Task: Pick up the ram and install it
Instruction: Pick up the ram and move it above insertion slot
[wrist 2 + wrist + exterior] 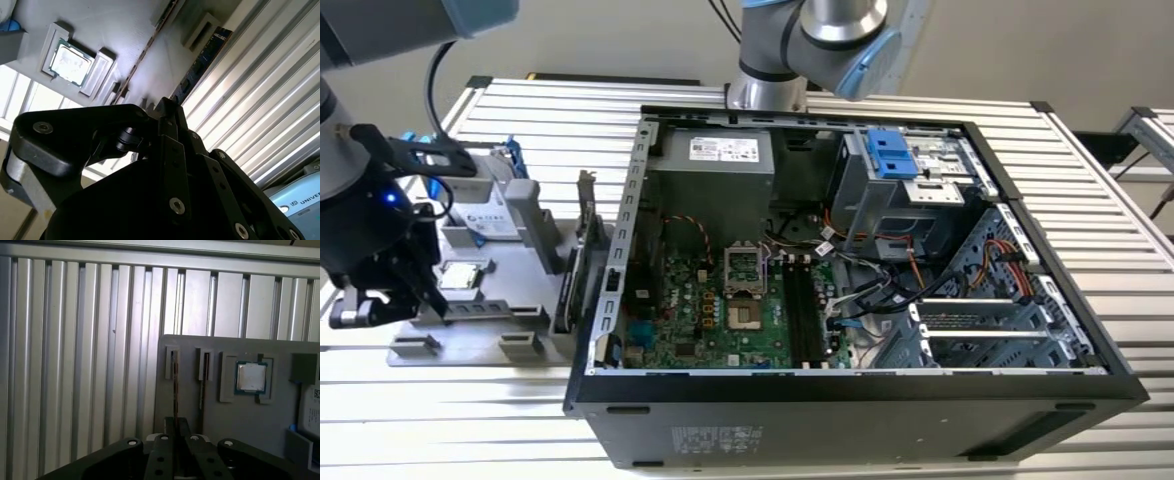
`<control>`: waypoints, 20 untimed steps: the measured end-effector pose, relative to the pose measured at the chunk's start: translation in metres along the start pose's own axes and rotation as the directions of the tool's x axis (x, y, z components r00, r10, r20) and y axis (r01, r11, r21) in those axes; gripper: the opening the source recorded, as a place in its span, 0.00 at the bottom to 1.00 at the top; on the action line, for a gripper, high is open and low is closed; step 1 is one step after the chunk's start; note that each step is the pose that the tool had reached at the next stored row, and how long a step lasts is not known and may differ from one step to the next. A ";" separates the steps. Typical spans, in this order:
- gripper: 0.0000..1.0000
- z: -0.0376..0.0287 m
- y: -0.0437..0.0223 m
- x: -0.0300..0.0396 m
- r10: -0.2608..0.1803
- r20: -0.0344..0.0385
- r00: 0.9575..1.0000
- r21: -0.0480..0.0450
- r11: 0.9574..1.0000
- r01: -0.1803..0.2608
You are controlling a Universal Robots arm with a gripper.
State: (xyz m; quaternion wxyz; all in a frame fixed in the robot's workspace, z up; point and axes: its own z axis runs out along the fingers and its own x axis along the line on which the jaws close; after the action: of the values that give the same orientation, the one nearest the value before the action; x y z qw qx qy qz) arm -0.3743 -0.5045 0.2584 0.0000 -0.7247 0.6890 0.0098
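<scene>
Down at the pincer (175, 429), I see the ram (175, 385) running straight into it, held up out of its slot in the grey tray (225, 430). The pincer is clamped on it. A second stick (202, 385) stands just beside, then a processor chip (251, 377). I judge the ram light, stiff, thin and fragile, best held by its flat faces near mid-length. The tray rests on the ribbed tabletop (75, 365), beside the open computer case (854, 400).
</scene>
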 end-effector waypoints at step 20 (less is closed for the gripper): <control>0.00 -0.0146 0.0002 -0.0001 0.000 0.000 1.000 0.000 1.000 0.000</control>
State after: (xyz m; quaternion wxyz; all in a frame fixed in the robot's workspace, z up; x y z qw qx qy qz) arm -0.3743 -0.5046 0.2730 0.0000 -0.7248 0.6889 0.0098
